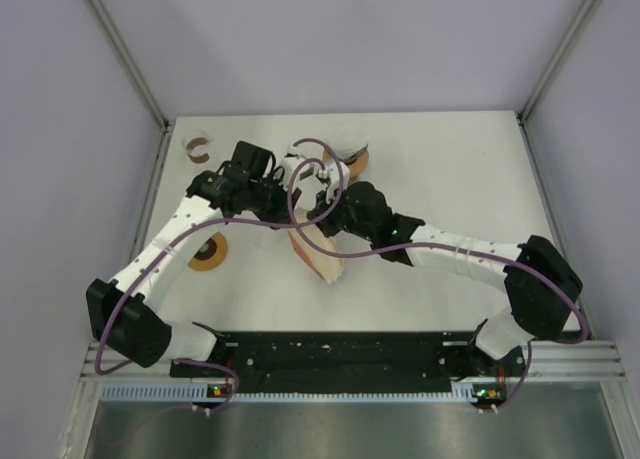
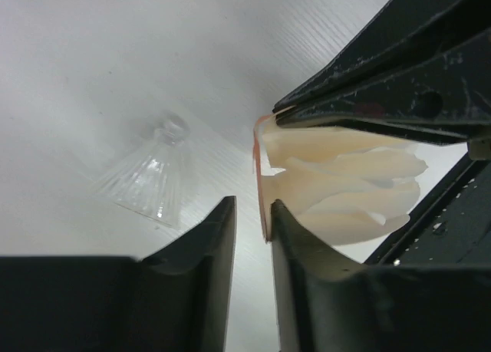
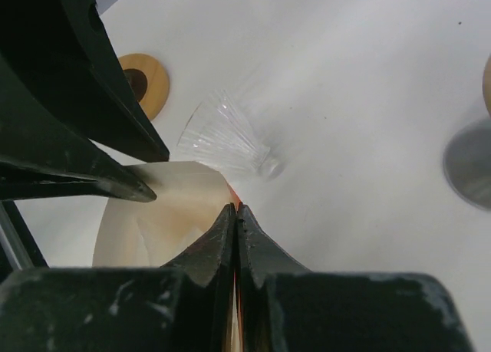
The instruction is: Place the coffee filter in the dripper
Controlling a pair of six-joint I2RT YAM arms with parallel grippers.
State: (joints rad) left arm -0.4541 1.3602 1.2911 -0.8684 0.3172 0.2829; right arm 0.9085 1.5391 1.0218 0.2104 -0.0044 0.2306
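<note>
The coffee filter [image 2: 345, 183] is a cream paper cone with an orange-tinted rim, held above the table between the two arms [image 1: 322, 257]. My right gripper [image 3: 236, 208] is shut on its rim. My left gripper [image 2: 252, 206] stands slightly open, with bare table showing through the gap. The filter's rim touches the tip of its right finger [image 2: 280, 214]. The dripper [image 2: 153, 176] is a clear ribbed glass cone lying on its side on the white table. It lies just beyond the filter in the right wrist view [image 3: 226, 137].
A wooden disc [image 1: 208, 251] lies beyond the filter, also in the right wrist view [image 3: 142, 80]. Another wooden disc [image 1: 355, 164] and a white cup [image 1: 345, 139] sit at the back. A small ring [image 1: 197, 149] lies at the back left. A grey round object [image 3: 468, 168] shows at right.
</note>
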